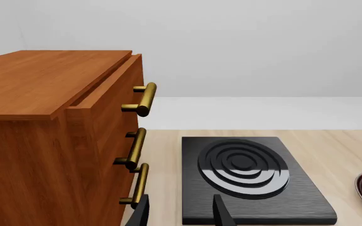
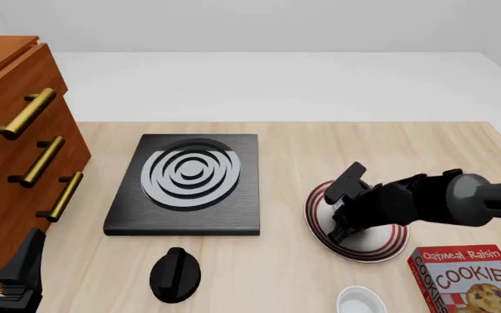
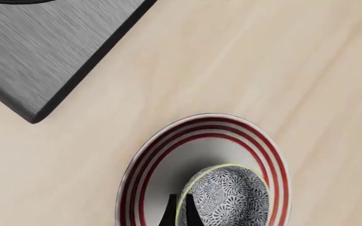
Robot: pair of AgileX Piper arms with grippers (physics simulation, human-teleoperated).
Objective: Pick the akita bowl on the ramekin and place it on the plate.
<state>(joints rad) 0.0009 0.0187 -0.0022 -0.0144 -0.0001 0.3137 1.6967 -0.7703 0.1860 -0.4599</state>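
Fingers of right gripper [image 3: 179, 213] nearly together, clamped on rim of akita bowl [image 3: 226, 197]; bowl tilted, dark patterned outside facing wrist camera, inside red-ringed plate [image 3: 168, 155], whether resting on it cannot tell. Plate on worktop [image 2: 294, 150] right of centre, right of black slab [image 2: 185, 186]. Ramekin [image 2: 359, 304] at near edge, beside cookie box [image 2: 472, 277], well apart from bowl. Left gripper [image 1: 179, 212] near wooden drawer cabinet [image 1: 49, 132], fingers apart, holding nothing. Black knob [image 2: 175, 274] near slab.
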